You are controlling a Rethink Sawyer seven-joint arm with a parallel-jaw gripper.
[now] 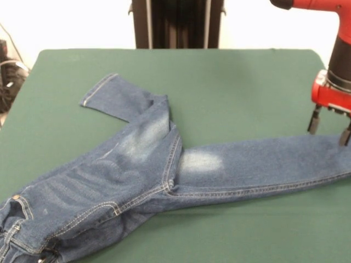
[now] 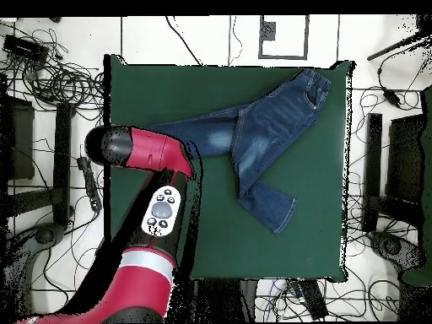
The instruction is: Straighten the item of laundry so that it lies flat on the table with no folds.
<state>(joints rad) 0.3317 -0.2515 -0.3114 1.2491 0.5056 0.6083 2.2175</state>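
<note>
Jeans [image 1: 137, 175] of blue denim lie on the green counter [image 1: 236, 82], not yet flat. In the front view, the waistband with its tan stitching and a small brass button [image 1: 16, 196] is at the near left corner of the counter, partly cut by the picture's edge. From there the body of the jeans goes up and to the right. One leg stretches along the counter toward the right edge, quite straight, with a pale faded patch [image 1: 201, 161] on the thigh. The other leg goes toward the far left part of the counter; it has also a faded patch, and it bends near the knee, so the lower part with the hem [image 1: 98, 87] is turned to the left at an angle. Some wrinkles show in the cloth near the waistband.

At the right edge of the counter, the red and black arm [image 1: 334, 55] comes down from above. Its hand [image 1: 329, 127] stands over the end of the straight leg, with two dark fingers [image 1: 314, 119] apart. One finger touches the denim or is just above it; I cannot tell which. Nothing is clamped between them.

In the overhead view, the arm covers the end of this leg.
</note>
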